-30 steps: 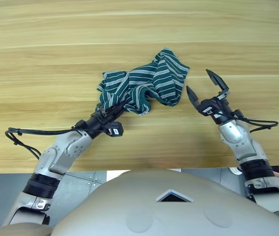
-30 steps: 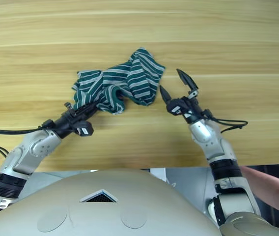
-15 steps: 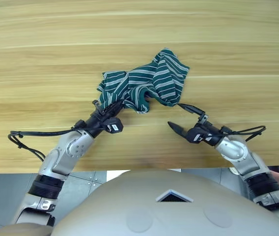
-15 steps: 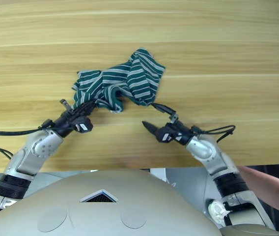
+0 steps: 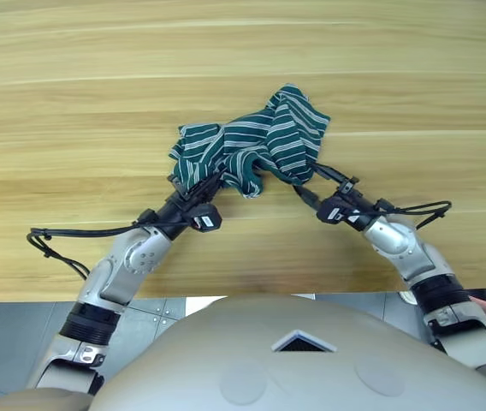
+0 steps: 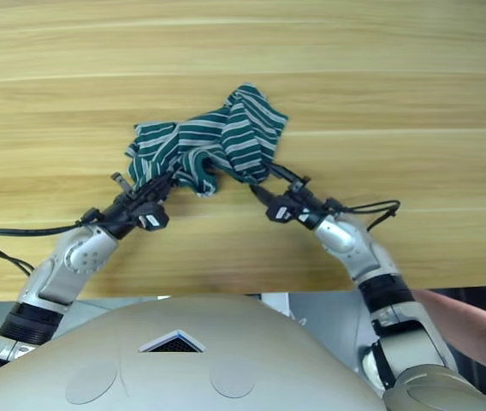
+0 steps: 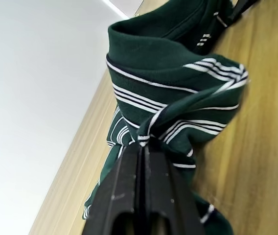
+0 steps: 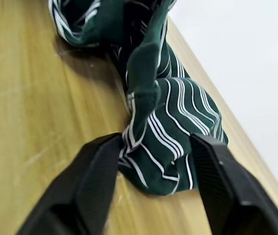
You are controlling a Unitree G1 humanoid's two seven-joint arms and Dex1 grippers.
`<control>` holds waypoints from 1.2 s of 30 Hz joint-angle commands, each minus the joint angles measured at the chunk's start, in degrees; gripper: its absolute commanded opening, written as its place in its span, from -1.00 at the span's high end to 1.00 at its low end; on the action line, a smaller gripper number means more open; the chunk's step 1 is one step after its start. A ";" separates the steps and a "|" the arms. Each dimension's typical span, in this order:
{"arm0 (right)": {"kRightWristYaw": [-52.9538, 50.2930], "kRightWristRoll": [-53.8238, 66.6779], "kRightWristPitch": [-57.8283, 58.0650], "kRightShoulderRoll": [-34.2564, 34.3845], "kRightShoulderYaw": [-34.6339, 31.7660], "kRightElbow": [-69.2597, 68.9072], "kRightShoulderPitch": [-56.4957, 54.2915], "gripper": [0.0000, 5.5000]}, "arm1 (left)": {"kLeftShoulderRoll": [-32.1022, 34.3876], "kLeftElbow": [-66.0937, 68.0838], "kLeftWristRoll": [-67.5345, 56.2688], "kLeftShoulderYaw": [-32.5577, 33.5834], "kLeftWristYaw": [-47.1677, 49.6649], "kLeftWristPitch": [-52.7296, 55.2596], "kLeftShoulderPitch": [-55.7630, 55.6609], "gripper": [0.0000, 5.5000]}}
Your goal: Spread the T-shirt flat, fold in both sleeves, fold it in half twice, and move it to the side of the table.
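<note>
Left tool: the fingers are pressed together on a pinch of striped cloth. The fold is seen clamped right at the fingertips in the left wrist view.
Right tool: the fingers are held apart, and a hanging lobe of cloth is seen between them. Nothing is clamped.
T-shirt: a crumpled green-and-white striped heap is found just ahead of both tools and between them, lying on the worktop.
Cloth edges: the nearest folds are met by each tool's tips, and the bulk is bunched beyond them.
Open room: bare wood is seen well ahead of the heap and outward of each tool.
Near edge: it is crossed behind the tools by both forearms.
</note>
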 commanded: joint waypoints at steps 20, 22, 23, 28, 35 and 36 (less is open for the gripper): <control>0.31 1.18 -0.22 -1.56 -1.95 -0.49 1.68 0.99 | -0.16 -2.94 -7.94 2.33 -0.06 -2.60 1.47 1.00; 0.53 6.54 -2.55 -2.08 -4.50 -2.14 2.36 0.99 | 0.85 -2.55 -15.32 4.26 -1.60 -6.02 2.32 1.00; 1.03 9.75 -3.67 -2.55 -5.85 -2.92 2.81 0.99 | 1.36 -1.87 -18.45 5.05 -2.29 -7.83 2.87 1.00; 11.80 42.00 -10.15 -9.88 -9.77 -18.18 12.48 0.99 | 4.73 -3.82 -42.66 6.10 -10.46 -21.13 8.40 1.00; 20.76 56.98 -4.10 -8.65 -11.88 -27.92 4.78 0.99 | 3.19 3.68 -58.96 12.92 -16.00 -21.14 -5.30 1.00; 20.23 54.17 -2.31 -6.63 -11.72 -25.70 0.75 0.99 | 1.79 7.75 -58.61 13.48 -15.88 -19.16 -10.47 1.00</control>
